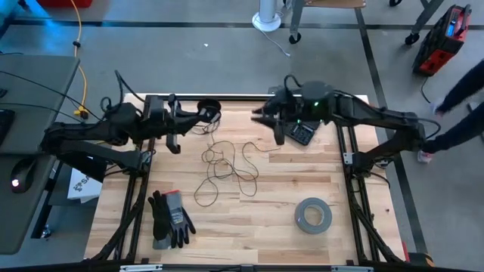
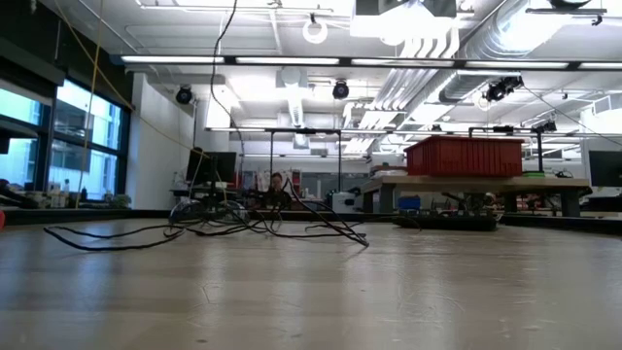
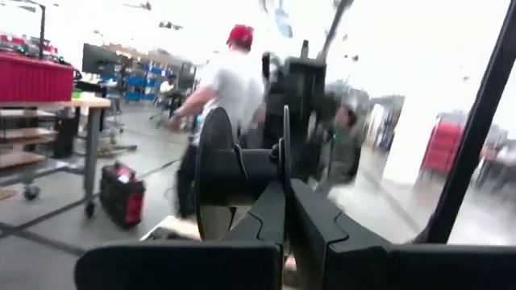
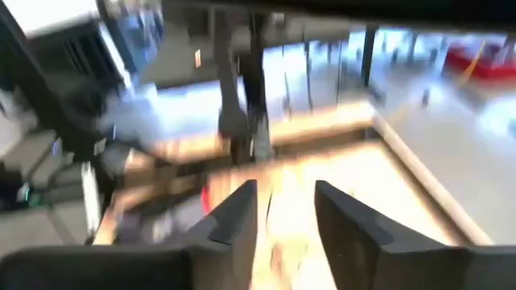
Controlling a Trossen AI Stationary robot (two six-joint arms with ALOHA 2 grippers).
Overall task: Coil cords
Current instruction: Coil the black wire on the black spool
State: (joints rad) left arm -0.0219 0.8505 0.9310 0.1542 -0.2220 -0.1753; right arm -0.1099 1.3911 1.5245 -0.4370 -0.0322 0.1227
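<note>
The left jaws point(image 3: 284, 211) are pinched tight on the rim of the spool point(image 3: 234, 173), a small round black reel. They hold it up at the far edge of the surface point(image 1: 287, 189), on the left side. In the left wrist view the spool stands on edge, with its round faces upright and its middle bar lying level, running from side to side.

The right jaws point(image 4: 284, 211) stand a little apart with nothing between them. They hang over the far edge too, just across a gap from the spool.

The cord point(image 1: 227, 162) is thin and dark. It lies in loose, messy loops on the middle of the surface, nearer the camera than both jaws, and one strand runs up toward the spool. The right jaws look like the free ones to pick the cord up, while the left arm keeps the spool ready for winding.

Gloves point(image 1: 170, 217) and a tape roll point(image 1: 312, 214) lie at the near side. I cannot read any words or labels anywhere.
</note>
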